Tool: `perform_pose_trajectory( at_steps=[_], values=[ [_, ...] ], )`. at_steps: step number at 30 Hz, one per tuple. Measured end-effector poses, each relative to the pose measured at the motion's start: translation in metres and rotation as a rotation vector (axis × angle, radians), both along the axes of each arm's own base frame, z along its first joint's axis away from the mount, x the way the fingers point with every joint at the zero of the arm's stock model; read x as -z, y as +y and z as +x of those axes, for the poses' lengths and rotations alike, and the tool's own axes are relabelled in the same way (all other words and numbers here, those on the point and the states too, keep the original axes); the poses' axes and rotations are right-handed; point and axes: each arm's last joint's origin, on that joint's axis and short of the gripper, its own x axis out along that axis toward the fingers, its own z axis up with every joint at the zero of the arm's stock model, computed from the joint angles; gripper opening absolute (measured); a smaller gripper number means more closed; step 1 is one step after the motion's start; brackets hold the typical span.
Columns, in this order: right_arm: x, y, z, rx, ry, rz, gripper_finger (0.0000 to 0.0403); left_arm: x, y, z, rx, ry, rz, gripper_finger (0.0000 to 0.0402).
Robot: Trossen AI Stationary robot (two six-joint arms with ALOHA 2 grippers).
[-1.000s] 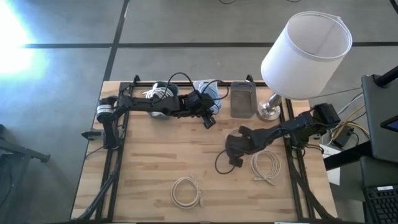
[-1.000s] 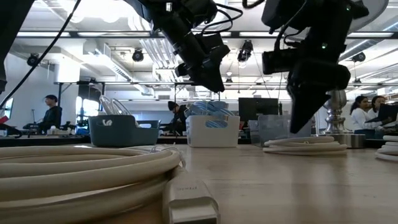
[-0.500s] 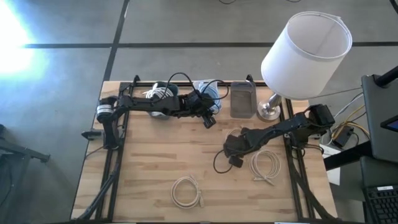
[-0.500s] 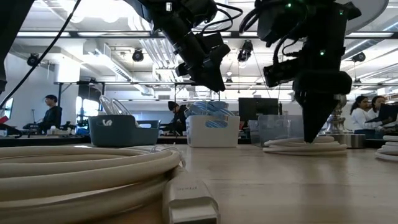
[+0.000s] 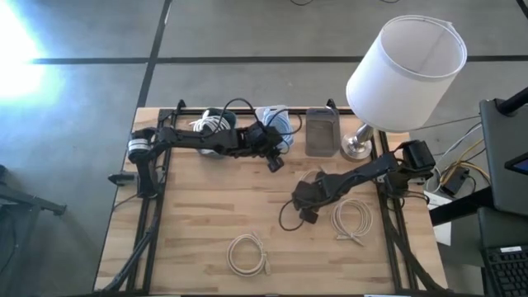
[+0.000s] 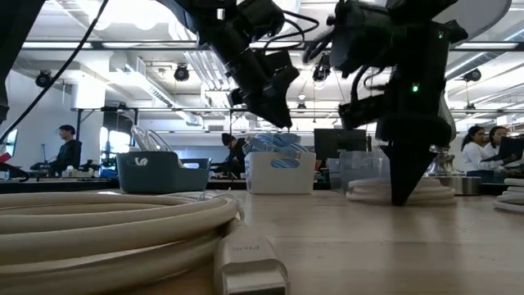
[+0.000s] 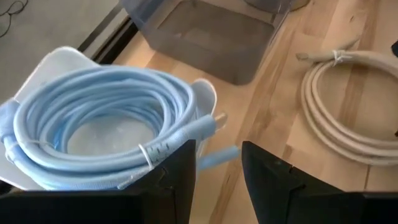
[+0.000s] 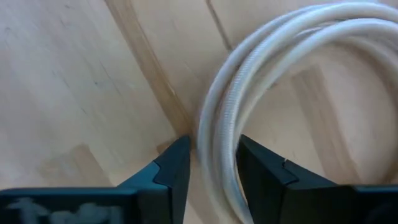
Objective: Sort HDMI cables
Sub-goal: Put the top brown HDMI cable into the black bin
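Note:
A white HDMI cable coil (image 8: 227,127) lies flat on the wooden table (image 5: 206,214). My right gripper (image 8: 211,149) points down over the coil's rim, open, one finger inside the ring and one outside. From above, my arm mostly hides this coil (image 5: 308,175). My left gripper (image 7: 217,155) hangs open above the table, just in front of a white bin (image 5: 266,112) holding a light blue coil (image 7: 124,78). Two more pale coils (image 5: 351,219) (image 5: 247,254) lie toward the near edge.
Along the far edge stand a dark blue bin (image 5: 213,124) with pale cables, the white bin and a clear grey bin (image 5: 322,132). A lamp with a white shade (image 5: 404,74) stands at the far right, its base (image 5: 356,147) beside my right arm.
My right gripper has come down to the table, its fingertips now at the white coil, and has shifted slightly toward the table's left edge while its wrist rolled a little. The coils have kept their places.

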Motion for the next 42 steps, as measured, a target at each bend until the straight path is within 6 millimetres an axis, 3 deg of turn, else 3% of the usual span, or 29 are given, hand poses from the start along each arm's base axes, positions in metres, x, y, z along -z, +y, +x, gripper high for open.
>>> perform_pose_trajectory(
  at_steps=[4, 10, 13, 21, 28, 36, 42],
  values=[
    [0.001, 0.001, 0.002, -0.02, 0.005, -0.001, 0.0098, 0.009, -0.001, -0.004, -0.01, 0.027, -0.015, 0.0133],
    [-0.002, 0.001, 0.005, -0.053, 0.002, 0.003, 0.0028, 0.015, -0.002, -0.006, -0.029, 0.033, -0.04, 0.0133],
    [-0.008, 0.002, 0.009, -0.059, -0.006, 0.005, 0.0025, 0.015, -0.003, -0.006, -0.027, 0.038, -0.04, 0.0133],
    [-0.051, 0.002, 0.016, -0.033, 0.009, -0.06, 0.0029, 0.012, -0.011, -0.009, -0.025, 0.057, -0.04, 0.0133],
    [-0.09, -0.003, 0.01, 0.022, 0.123, -0.221, 0.0029, -0.01, -0.02, -0.031, -0.18, 0.104, 0.061, 0.0133],
    [-0.132, -0.012, -0.002, 0.046, -0.091, -0.364, 0.0029, -0.027, -0.036, -0.058, -0.287, 0.116, 0.187, 0.0133],
    [-0.143, -0.028, -0.016, 0.069, -0.325, -0.386, 0.0029, -0.035, -0.042, -0.076, -0.279, 0.08, 0.187, 0.0133]
  ],
)
